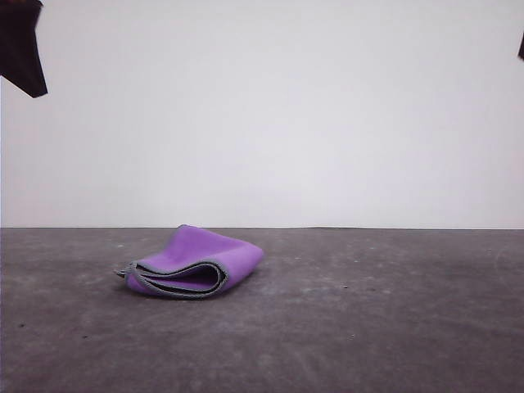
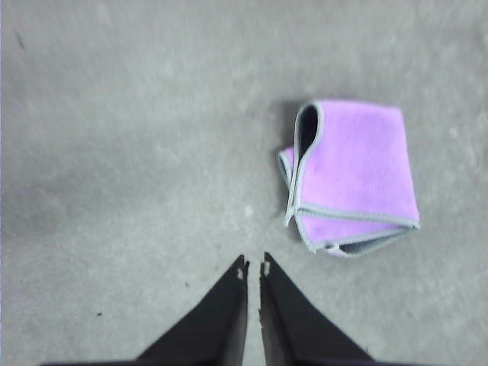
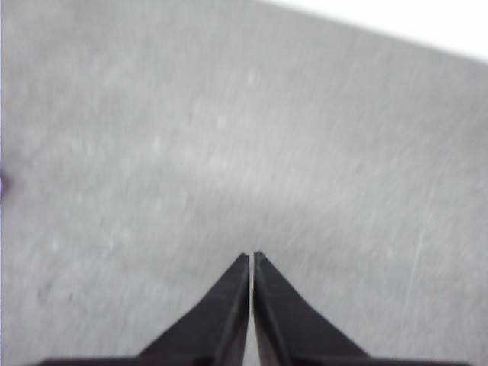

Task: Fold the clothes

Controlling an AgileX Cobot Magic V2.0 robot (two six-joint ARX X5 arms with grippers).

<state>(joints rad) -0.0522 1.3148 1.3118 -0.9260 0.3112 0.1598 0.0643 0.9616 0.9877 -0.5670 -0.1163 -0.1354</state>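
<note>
The clothes (image 1: 196, 264) lie folded on the grey table, left of centre in the front view, purple face outward with grey stitched edging and a dark inner layer showing at the open fold. In the left wrist view the folded clothes (image 2: 352, 175) rest flat, apart from my left gripper (image 2: 253, 267), which hangs above bare table with its black fingers nearly together and nothing between them. My right gripper (image 3: 252, 258) is shut over bare grey table, holding nothing. A dark piece of the left arm (image 1: 20, 45) shows at the top left corner of the front view.
The grey table (image 1: 368, 319) runs wide around the cloth, with bare surface on its right side. A plain white wall (image 1: 270, 115) stands behind the table's far edge. A pale edge (image 3: 427, 23) shows beyond the table in the right wrist view.
</note>
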